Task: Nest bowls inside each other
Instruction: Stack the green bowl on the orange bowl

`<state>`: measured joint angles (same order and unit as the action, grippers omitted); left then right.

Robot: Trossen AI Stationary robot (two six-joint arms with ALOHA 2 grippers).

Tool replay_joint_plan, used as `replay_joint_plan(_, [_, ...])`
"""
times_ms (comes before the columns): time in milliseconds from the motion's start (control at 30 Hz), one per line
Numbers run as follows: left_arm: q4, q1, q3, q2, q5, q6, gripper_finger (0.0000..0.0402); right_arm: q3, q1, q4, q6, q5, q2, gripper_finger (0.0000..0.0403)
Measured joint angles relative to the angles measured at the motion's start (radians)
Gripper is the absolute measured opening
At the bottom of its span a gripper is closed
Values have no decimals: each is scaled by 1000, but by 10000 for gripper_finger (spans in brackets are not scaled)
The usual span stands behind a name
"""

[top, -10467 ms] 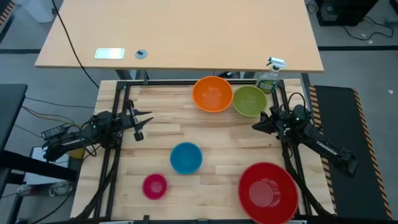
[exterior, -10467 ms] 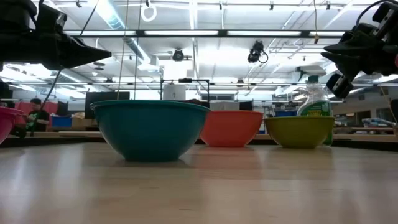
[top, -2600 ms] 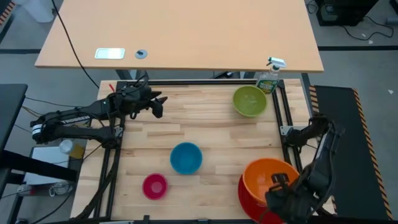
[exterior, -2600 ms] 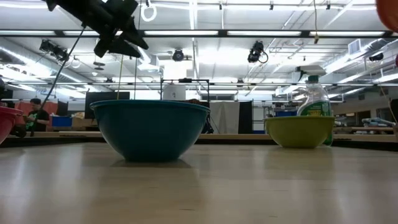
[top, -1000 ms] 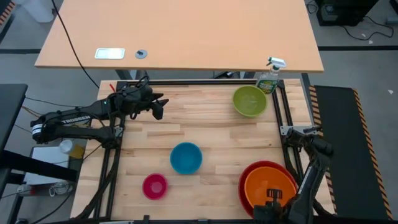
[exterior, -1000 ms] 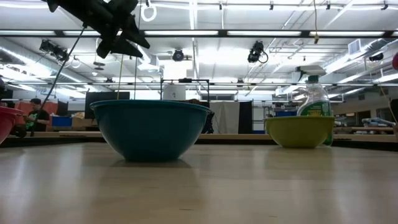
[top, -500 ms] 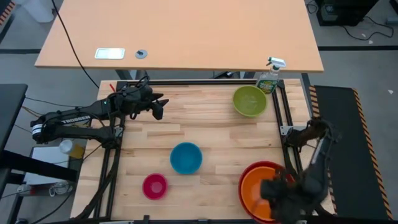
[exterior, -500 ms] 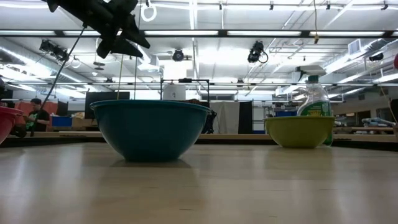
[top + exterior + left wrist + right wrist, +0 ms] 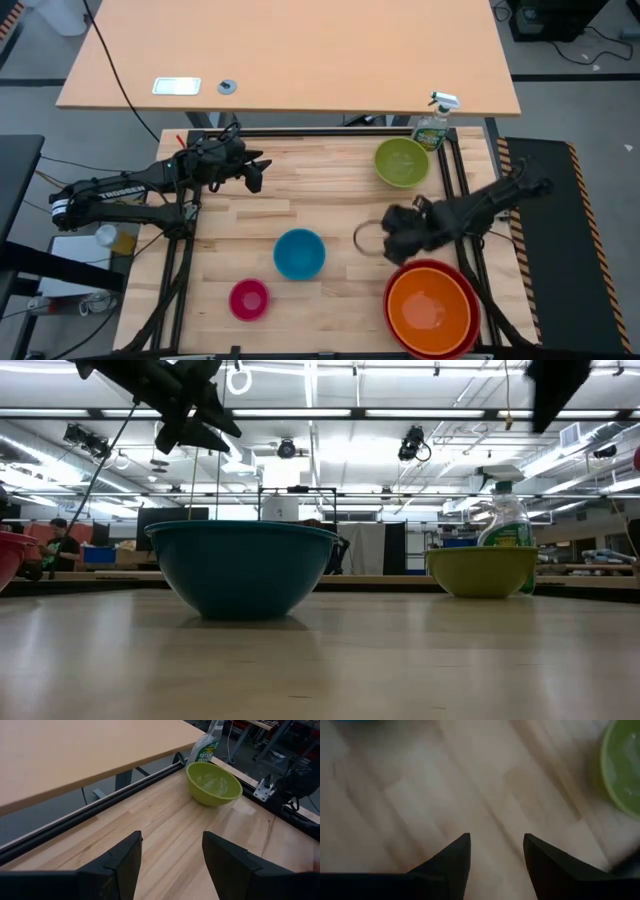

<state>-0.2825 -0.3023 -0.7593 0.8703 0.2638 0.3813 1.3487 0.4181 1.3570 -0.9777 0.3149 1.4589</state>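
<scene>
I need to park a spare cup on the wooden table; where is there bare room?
Bare wood lies between the left gripper and the lime green plastic bowl, and left of the blue bowl. The near right corner is crowded: orange bowl nested in red bowl, right gripper above.

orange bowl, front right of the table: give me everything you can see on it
The round orange plastic bowl is plain and glossy, with a pale sheen at the bottom of its hollow. It sits upright, open side up, nested inside the larger red plastic bowl, whose rim shows as a ring around it. The pair stands at the table's near right corner. Nothing else lies in it, and no gripper touches it: the right gripper hangs open, empty, just beyond the red rim. Only the high view shows it.
</scene>
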Motion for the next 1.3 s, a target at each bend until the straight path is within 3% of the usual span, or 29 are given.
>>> replay_joint_plan(167, [-1, 0, 0, 0, 0, -2, 212, -178, -185, -147, 181, -61, -145, 184])
replay_joint_plan(333, [-1, 0, 0, 0, 0, -4, 212, -274, -366, -198, 446, -136, -206, 200])
replay_joint_plan(567, [-3, 0, 0, 0, 0, -4, 212, -312, -575, -231, 843, -129, -179, 225])
replay_joint_plan(767, [-4, 0, 0, 0, 0, -8, 212, -313, -723, -278, 1068, -133, -98, 220])
replay_joint_plan(1000, [-5, 0, 0, 0, 0, -9, 212, -313, -820, -322, 1189, -211, 12, 205])
replay_joint_plan(1300, [-7, 0, 0, 0, 0, -10, 212, -313, -857, -334, 1218, -208, 130, 161])
